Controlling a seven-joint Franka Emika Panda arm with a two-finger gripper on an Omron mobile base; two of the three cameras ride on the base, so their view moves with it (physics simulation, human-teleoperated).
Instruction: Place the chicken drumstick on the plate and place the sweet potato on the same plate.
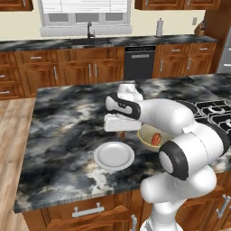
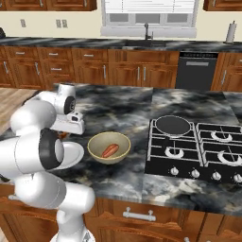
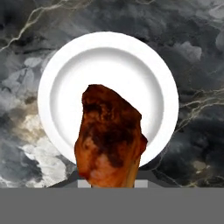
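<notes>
Hand view: chicken drumstick (image 3: 109, 140) clamped in gripper (image 3: 109, 181), hanging over bare plate (image 3: 162, 83). Nothing plated yet. Sweet potato (image 2: 110, 150) lying in tan bowl (image 2: 124, 140), waiting.

1. The arm (image 1: 180, 149) is built of glossy white, rounded segments, bulbous at each joint.
2. Dark, near-black bands ring the joints, showing as black discs and collars between the white shells.
3. The lowest segment is a fat white dome above a narrower white column.
4. The hand (image 1: 118, 122) is a boxy white block under a short white cylinder.
5. In the right base view the wrist (image 2: 66, 101) carries a round dark cap with a grey centre.
</notes>
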